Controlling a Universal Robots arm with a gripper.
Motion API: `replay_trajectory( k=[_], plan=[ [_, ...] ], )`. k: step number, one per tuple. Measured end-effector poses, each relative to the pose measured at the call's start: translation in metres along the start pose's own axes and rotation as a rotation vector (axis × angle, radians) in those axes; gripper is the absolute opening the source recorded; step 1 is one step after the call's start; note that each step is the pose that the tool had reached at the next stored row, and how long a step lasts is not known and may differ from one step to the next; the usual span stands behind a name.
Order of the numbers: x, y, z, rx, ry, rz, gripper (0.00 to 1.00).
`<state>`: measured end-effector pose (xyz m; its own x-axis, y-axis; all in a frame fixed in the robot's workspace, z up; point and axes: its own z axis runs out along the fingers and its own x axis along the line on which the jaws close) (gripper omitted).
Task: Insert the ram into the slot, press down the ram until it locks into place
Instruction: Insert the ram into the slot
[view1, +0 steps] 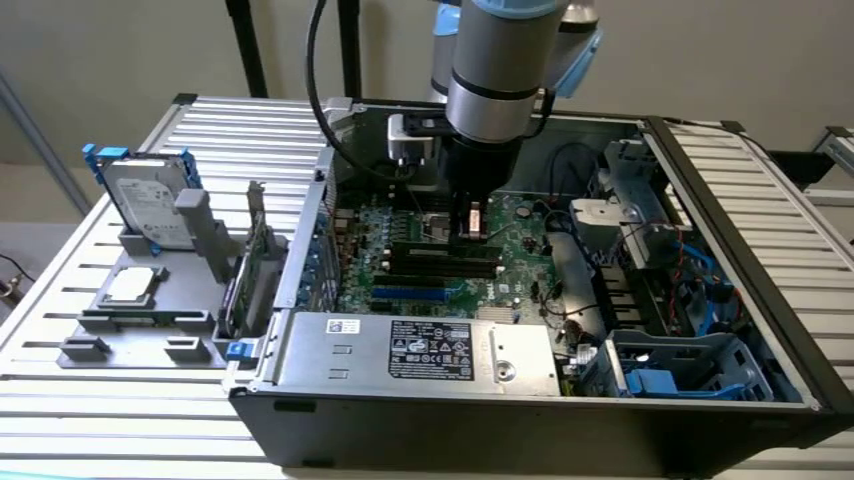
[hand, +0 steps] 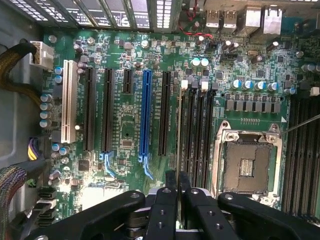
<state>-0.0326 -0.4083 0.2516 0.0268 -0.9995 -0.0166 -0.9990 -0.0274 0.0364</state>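
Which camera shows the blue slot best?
The wrist view. It looks straight down on the blue slot, so its whole length shows with nothing covering it. In the exterior view the same slot is a short blue strip seen at a slant, deep inside the case.

exterior — high, oblique, whole case (view1: 534, 430) | wrist — close, seemingly straight down | shared: motherboard (view1: 350, 285) (hand: 127, 125)

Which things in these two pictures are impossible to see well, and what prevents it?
- One end of the black memory slots: wrist view, hidden behind the pincer.
- The same slots, exterior view: partly behind the arm.
- The label on the silver box: exterior view, print too small to read.
- The arm's upper part: exterior view, cut off by the top edge.
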Motion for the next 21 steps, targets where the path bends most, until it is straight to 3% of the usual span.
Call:
replay_trajectory(
  k=[4, 21],
  plan=[
    [0.0001, 0.0001, 0.0044, 0.0031, 0.0001, 0.000, 0.13],
    [-0.0023, 0.0001, 0.0109, 0.0033, 0.0000, 0.000, 0.13]
  ],
)
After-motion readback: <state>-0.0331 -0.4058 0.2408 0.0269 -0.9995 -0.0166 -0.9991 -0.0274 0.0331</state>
